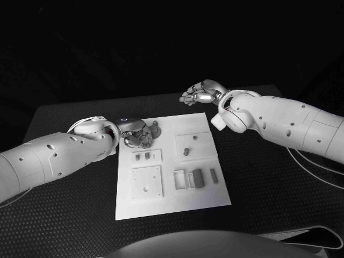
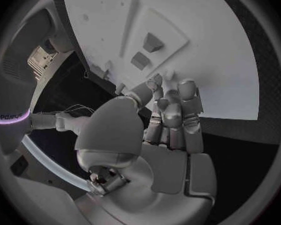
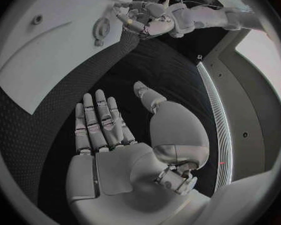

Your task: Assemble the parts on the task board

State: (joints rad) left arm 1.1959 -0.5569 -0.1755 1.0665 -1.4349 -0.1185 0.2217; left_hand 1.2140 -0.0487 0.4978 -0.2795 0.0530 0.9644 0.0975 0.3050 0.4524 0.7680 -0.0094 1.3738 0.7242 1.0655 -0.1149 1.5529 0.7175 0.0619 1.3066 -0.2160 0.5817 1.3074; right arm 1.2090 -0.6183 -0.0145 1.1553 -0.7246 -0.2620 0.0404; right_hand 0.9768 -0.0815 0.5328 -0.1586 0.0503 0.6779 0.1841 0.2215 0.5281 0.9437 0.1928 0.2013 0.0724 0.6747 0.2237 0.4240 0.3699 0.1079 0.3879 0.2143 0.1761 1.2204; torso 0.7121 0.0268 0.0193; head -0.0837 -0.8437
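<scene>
The left hand (image 1: 140, 133) sits over the task board's (image 1: 172, 201) far left corner, fingers curled together; whether it pinches anything I cannot tell. The right hand (image 1: 201, 93) hovers beyond the board's far edge; the right wrist view shows it (image 3: 106, 130) flat, fingers straight and apart, holding nothing. Near the board's right side lie grey parts (image 1: 196, 178), long axes running near-to-far. The gear (image 3: 100, 28) beside the left hand is half hidden in the head view.

1. Smooth, matt white task board (image 1: 172, 200) — plastic by the look.
2. Black table (image 1: 280, 188) topped with a finely textured, rough-looking mat.
3. Glossy white shells on both arms; silvery, metallic-looking left hand (image 1: 141, 134) and right hand (image 1: 201, 94) — smooth, faintly shiny.
4. Small matt parts (image 1: 195, 178).
</scene>
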